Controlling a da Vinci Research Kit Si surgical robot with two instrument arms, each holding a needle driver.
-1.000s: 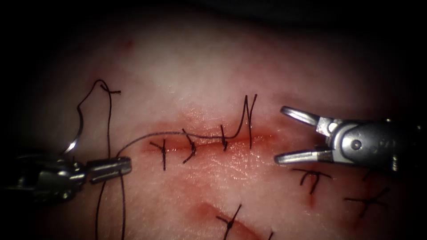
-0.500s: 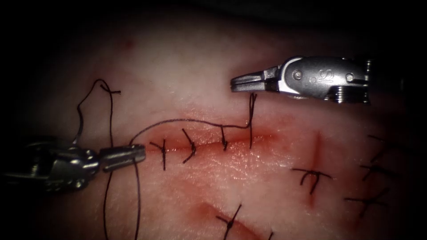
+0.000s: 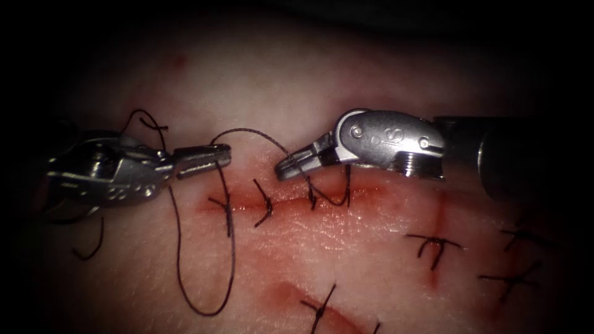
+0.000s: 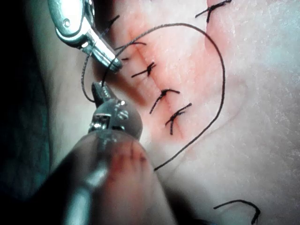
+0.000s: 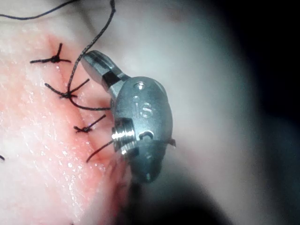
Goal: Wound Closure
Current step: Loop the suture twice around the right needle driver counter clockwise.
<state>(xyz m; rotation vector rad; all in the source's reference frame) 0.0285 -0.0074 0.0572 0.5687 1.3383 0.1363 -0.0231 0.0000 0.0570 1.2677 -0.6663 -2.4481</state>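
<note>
Left tool (image 3: 210, 158) sits left of the cut (image 3: 284, 201) and a little above its line, jaws clamped on the thread (image 3: 232, 272). From that grip the thread drops in a long loop below the cut's left end, comes back up, then arcs over toward the other tool. A short loose end of thread (image 3: 90, 247) lies further left of the cut, beside the left tool's body.

The cut runs across the tissue (image 3: 260, 80), crossed by four dark stitches (image 3: 265, 204) (the two on the right are partly behind the tool tip). Red fluid (image 3: 322, 213) tints the tissue along and below the cut.

Right tool (image 3: 291, 167) is just above the cut, over the third stitch, jaws closed but not holding the thread, which dips in a small loop down to the fourth stitch. The right wrist view shows the strand running up past the jaw tip (image 5: 96, 63).

Needle: cannot make it out anywhere near the cut; neither tool holds it.

More finished stitches (image 3: 433, 247) lie right of and below the cut.
</note>
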